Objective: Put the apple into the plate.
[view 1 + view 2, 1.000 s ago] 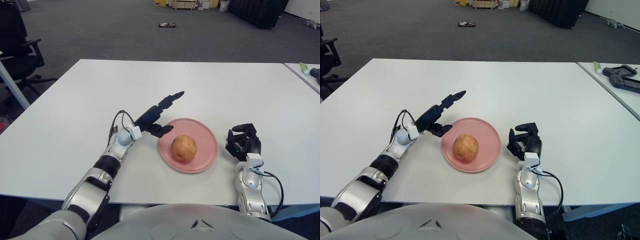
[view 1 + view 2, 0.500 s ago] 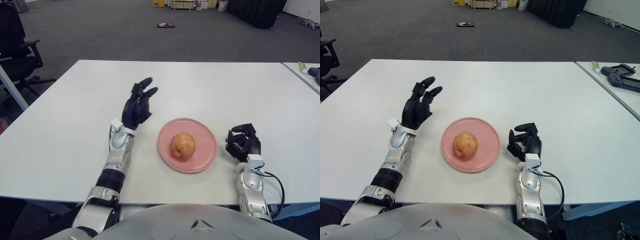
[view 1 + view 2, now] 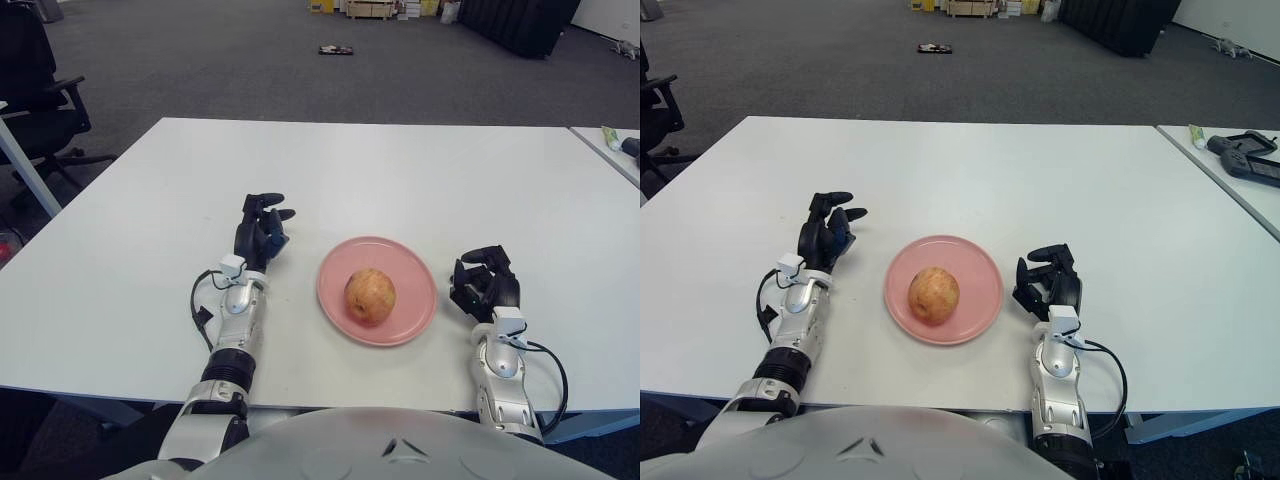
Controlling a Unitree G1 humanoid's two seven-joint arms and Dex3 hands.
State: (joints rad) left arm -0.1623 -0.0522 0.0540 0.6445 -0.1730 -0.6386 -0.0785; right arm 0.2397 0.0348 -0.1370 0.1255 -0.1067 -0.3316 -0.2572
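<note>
Nearest to the robot, the right hand (image 3: 1048, 285) rests on the worktop (image 3: 1040, 180) just beside the right edge of the plate (image 3: 980, 300). Its fingers are curled in and they hold nothing. The left hand (image 3: 825, 238) is on the other side, near the left edge of the plate but apart from it. Its fingers are bent loosely, partly spread, and it is empty too.

Between the two hands lies the pink plate, and the apple (image 3: 934, 295) sits inside it, a little left of the middle. The apple touches only the plate; no finger is on it or close to it.

Judging from this, the main part of the task looks done: the apple is in the plate and it seems to rest stable there. I think nothing is left except perhaps to bring the hands to a resting position.

Farther away, the worktop is white and bare. At the far right, on a second table, lies a dark device (image 3: 1243, 158).
</note>
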